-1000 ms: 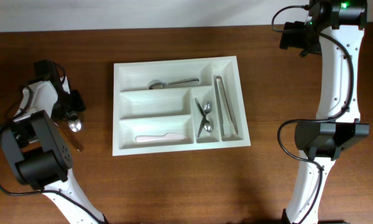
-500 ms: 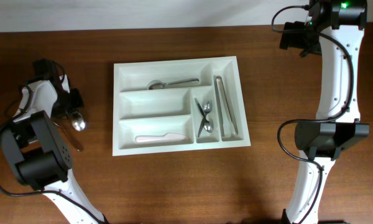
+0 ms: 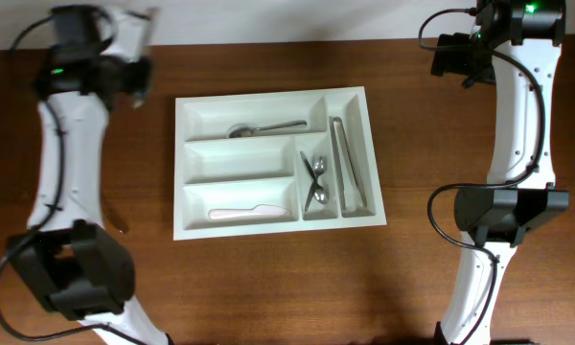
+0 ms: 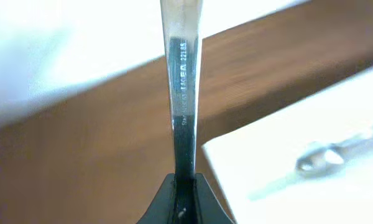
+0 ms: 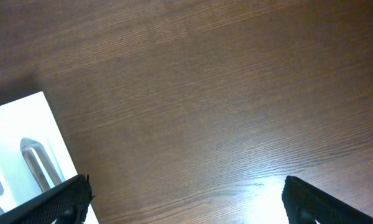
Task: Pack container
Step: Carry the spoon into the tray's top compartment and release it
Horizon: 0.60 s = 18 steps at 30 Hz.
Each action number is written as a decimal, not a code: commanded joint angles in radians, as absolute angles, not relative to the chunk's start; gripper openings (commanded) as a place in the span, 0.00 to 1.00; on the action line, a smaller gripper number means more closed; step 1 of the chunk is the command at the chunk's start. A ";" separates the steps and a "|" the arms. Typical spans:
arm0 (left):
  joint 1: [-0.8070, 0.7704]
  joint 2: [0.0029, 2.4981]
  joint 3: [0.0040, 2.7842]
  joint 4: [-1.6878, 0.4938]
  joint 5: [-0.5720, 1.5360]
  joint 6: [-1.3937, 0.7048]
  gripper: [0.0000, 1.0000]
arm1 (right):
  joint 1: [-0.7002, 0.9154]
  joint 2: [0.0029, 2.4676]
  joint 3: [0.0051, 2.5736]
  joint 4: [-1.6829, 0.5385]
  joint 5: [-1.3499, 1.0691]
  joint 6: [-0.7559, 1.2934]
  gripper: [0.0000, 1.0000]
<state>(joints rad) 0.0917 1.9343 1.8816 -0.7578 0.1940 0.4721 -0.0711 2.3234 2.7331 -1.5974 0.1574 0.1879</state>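
Now left gripper (image 4: 183, 186) clamped on spoon handle (image 4: 181, 93), swung off worktop (image 3: 268, 278) to 10 o'clock of container (image 3: 273, 101); right gripper (image 5: 183, 196) apart; drop-in likely next.

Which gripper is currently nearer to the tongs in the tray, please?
Right. The right gripper hovers off the far right corner of the tray, near the tongs; the left gripper is past its far left corner.

Open bench (image 3: 268, 287) all round the container (image 3: 179, 172).
Its middle long compartment lies bare; a spoon (image 3: 266, 126), a white knife (image 3: 249, 212), small spoons (image 3: 315, 182) and tongs (image 3: 341, 139) occupy the others. The left hand (image 4: 184, 186), clamped on a cutlery handle (image 4: 181, 93), hangs off the far-left corner; the right hand (image 5: 196, 202) gapes over bare bench off the far-right.
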 commanded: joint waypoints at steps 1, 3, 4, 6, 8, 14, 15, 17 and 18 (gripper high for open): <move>-0.023 1.940 1.886 -0.772 0.266 0.875 0.02 | -0.073 2.291 2.752 -1.597 0.169 0.200 0.99; -0.076 1.952 1.886 -0.776 0.266 0.947 0.02 | -0.073 2.291 2.752 -1.597 0.169 0.200 0.99; -0.100 1.962 1.886 -0.778 0.265 0.973 0.02 | -0.073 2.291 2.752 -1.597 0.170 0.200 0.99; -0.140 1.983 1.886 -0.784 0.263 1.013 0.02 | -0.073 2.291 2.752 -1.597 0.169 0.200 0.99; -0.172 2.010 1.886 -0.793 0.263 1.051 0.02 | -0.073 2.291 2.752 -1.597 0.170 0.200 0.99; -0.221 2.117 1.886 -0.793 0.263 1.076 0.02 | -0.073 2.291 2.752 -1.597 0.169 0.200 0.99; -0.224 2.140 1.886 -0.793 0.263 1.076 0.02 | -0.073 2.291 2.752 -1.597 0.170 0.200 0.99; -0.229 2.173 1.886 -0.793 0.263 1.076 0.02 | -0.073 2.291 2.752 -1.597 0.170 0.200 0.99; -0.232 2.189 1.886 -0.793 0.263 1.076 0.02 | -0.073 2.291 2.752 -1.597 0.169 0.200 0.99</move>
<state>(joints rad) -0.2264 2.1399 1.8832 -0.7921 0.2474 1.0374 -0.0711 2.3234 2.7331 -1.5974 0.1570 0.1883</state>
